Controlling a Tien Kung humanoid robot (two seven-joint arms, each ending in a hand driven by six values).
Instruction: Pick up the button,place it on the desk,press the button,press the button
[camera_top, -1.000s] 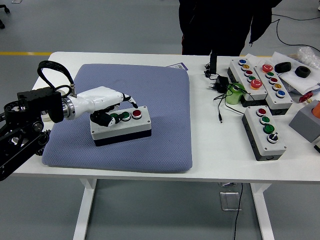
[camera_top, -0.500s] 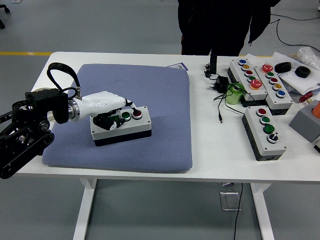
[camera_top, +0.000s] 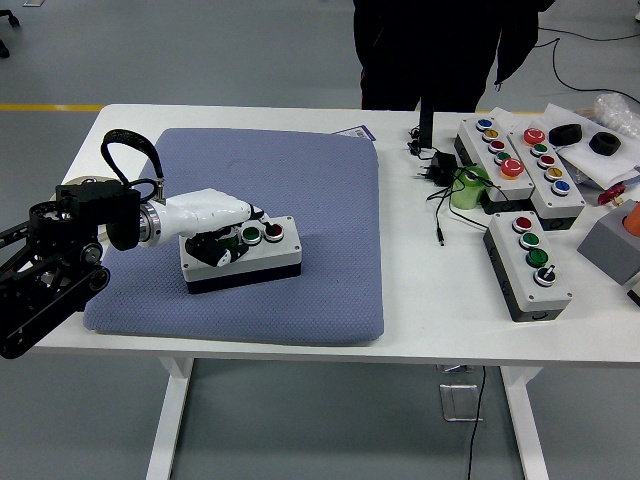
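Here your left hand (camera_top: 215, 222) rests curled on the button box (camera_top: 241, 253), gripping nothing, mid-cushion (camera_top: 300, 170), with open padding all around.

Three spare button boxes (camera_top: 530, 262), a green cup (camera_top: 467, 187) and cables (camera_top: 437, 205) lie right of the pad (camera_top: 300, 200)

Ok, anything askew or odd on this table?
Mostly tidy. The button box under the left hand sits slightly skewed on the blue pad, and loose black cables trail across the table by the far boxes.
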